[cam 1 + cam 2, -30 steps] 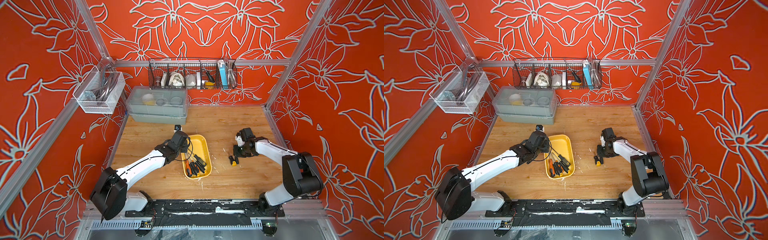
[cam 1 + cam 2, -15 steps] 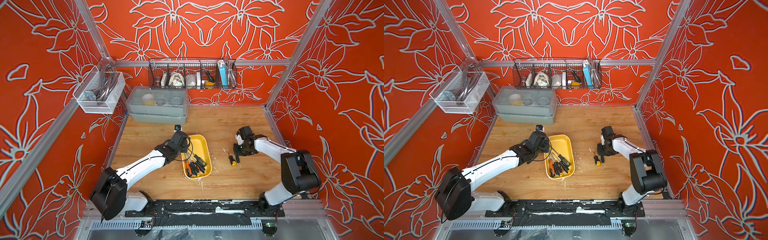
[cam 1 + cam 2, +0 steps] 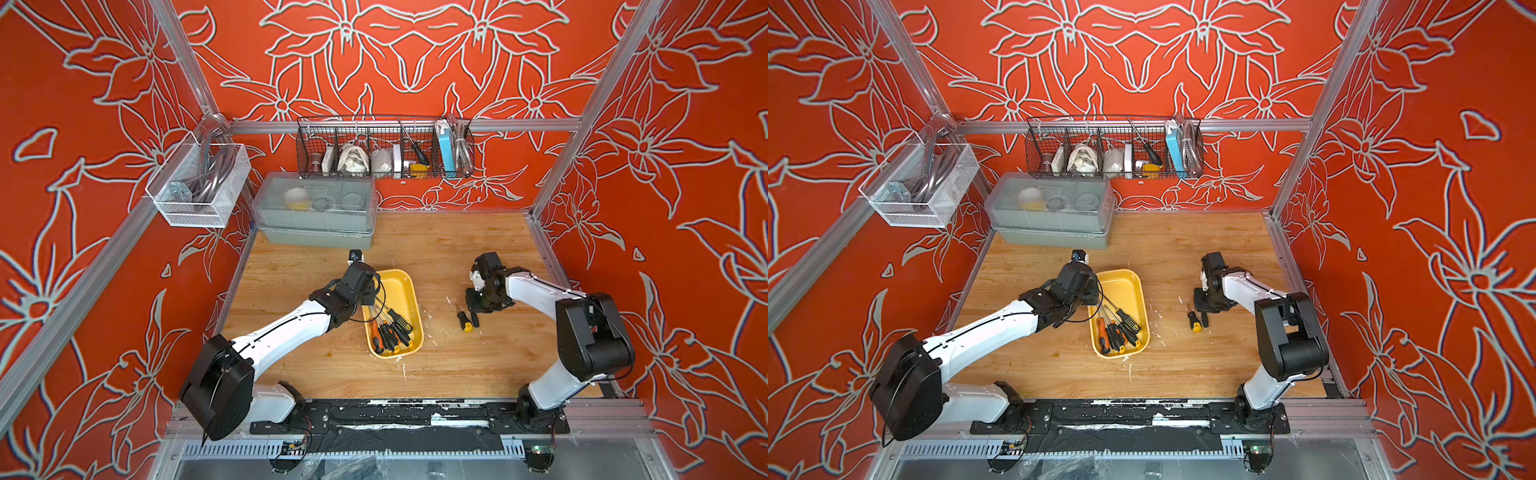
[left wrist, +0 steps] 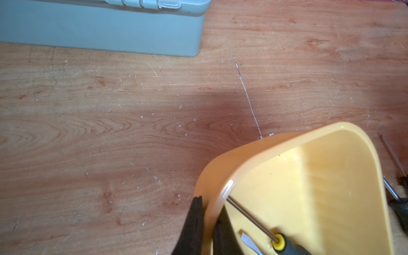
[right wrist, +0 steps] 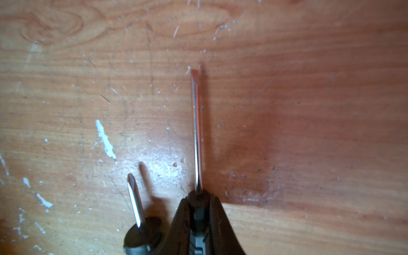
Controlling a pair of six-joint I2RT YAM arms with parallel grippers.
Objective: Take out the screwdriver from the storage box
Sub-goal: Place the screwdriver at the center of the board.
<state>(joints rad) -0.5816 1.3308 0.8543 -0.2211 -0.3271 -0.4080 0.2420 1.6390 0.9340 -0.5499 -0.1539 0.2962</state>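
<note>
Across both top views, the storage box (image 3: 399, 286) (image 3: 1125, 286) sat mid-bench (image 3: 457, 249) with several screwdrivers (image 3: 388, 332) lying inside, nearer the left arm (image 3: 291, 328); the right gripper (image 3: 478, 305) hung well apart from it, low over bare wood. At the left wrist, the left gripper (image 4: 207, 212) pinched the box wall. At the right wrist, the right gripper (image 5: 198, 198) was clamped on a screwdriver (image 5: 196, 132) by its handle, shaft pointing straight ahead, just beside a stubby screwdriver (image 5: 134, 198) lying on the bench

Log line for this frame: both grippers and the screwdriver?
left gripper: shut on storage box rim | right gripper: shut on screwdriver | screwdriver: outside box, over table
</note>
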